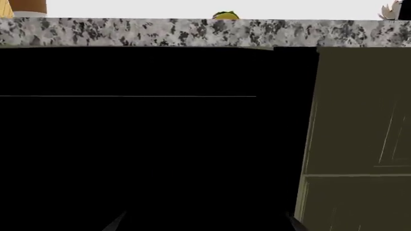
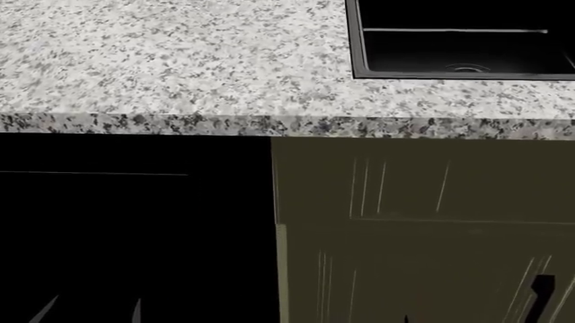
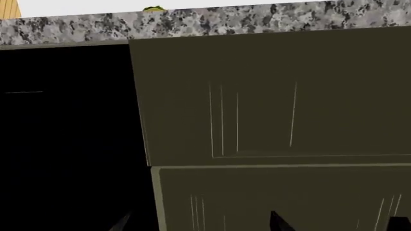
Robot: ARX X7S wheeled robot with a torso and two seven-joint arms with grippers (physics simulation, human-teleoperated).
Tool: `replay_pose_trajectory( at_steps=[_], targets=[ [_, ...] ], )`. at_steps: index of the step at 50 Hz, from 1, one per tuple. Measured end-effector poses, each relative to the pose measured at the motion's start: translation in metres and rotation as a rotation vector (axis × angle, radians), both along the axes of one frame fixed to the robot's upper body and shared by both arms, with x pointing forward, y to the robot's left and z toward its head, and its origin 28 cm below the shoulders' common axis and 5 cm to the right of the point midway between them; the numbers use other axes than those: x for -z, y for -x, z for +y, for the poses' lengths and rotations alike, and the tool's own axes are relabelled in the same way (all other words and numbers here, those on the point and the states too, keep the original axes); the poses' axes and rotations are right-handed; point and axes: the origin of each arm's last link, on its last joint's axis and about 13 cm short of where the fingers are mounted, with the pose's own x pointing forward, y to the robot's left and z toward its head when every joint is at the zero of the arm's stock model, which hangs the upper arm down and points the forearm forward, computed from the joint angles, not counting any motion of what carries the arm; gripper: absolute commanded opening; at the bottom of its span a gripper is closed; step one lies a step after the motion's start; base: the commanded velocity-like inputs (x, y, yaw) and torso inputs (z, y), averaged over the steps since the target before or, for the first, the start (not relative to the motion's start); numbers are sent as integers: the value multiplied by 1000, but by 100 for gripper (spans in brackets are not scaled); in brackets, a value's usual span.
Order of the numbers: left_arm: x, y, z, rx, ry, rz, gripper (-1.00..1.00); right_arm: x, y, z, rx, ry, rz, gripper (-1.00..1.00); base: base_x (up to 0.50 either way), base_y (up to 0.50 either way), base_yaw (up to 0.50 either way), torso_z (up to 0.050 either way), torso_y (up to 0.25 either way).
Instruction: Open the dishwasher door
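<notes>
Left end effector (image 1: 204, 225) spread, facing the door (image 1: 147, 139); right's state unclear. Risk: slipping off the glossy top edge at 12 o'clock.

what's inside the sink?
Head view: the sink holds a drain and an inner ledge; no dishes show in the visible part. Its right and far parts run out of frame.

One black dishwasher door (image 2: 134, 229) sits under one speckled granite counter (image 2: 161, 60), with one black sink (image 2: 458, 44) at about one o'clock in the head view. Two olive-green cabinet fronts (image 2: 422, 182) stack at four o'clock beside the door, the lower one (image 2: 404, 276) carrying one visible black handle (image 2: 542, 296). One small yellow-green object (image 1: 224, 16) peeks over the counter edge.
</notes>
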Motion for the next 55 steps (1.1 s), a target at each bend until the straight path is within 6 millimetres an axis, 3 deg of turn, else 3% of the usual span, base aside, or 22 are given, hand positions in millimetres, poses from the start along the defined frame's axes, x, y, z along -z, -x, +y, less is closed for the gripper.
replay_pose_trajectory(
  at_steps=[18,33,55],
  targets=[
    [-1,-1,0,2,-15,-10,100,0,0,0,-3,0,-1,100,400,0,0,0,0],
    [-2,-1,1,-3,-59,-7,100,0,0,-2,10,-12,-5,100,0,0,0,0,0],
    [-29,-9,23,68,-842,76,100,2,2,-3,18,-26,-3,100,0,0,0,0,0]
  ],
)
